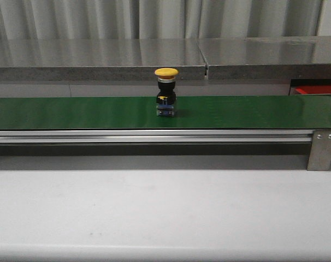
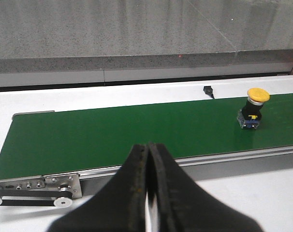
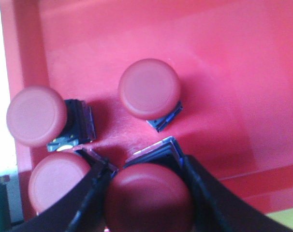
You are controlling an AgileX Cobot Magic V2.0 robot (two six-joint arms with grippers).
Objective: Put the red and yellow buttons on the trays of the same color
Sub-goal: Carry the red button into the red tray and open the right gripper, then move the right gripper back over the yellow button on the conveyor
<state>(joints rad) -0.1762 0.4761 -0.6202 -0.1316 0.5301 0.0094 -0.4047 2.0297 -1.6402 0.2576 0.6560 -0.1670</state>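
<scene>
- Yellow button (image 1: 166,93) is standing upright on the green belt (image 1: 72,112), about mid-belt in the front view, mushroom cap up, black body and a clear-ish blue base below.
- Left pincer (image 2: 147,193) is pressed together with nothing in it, hanging on the near side of the belt, well apart from the yellow one, which sits off toward the far right end in that view (image 2: 253,110).
- Right pincer (image 3: 146,193) is down in the red tray (image 3: 224,58) and clamped on a red button (image 3: 149,200), one jaw on each side of its body under the cap. Three other red buttons are in there too: one (image 3: 149,89) out in the open, one (image 3: 37,116) by the tray wall, one (image 3: 59,181) just beside the held one.
- Handling guess: these look like rigid plastic, light, top-heavy. The domed cap is probably slick, so I'd grab the squarish black body under the cap, flat sides to the pads.
- Tipping risk: a bump on the cap would likely knock it over.
- Only a corner of what looks like the yellow tray visible, beside the red one, so that's probably where it'll end up.
</scene>
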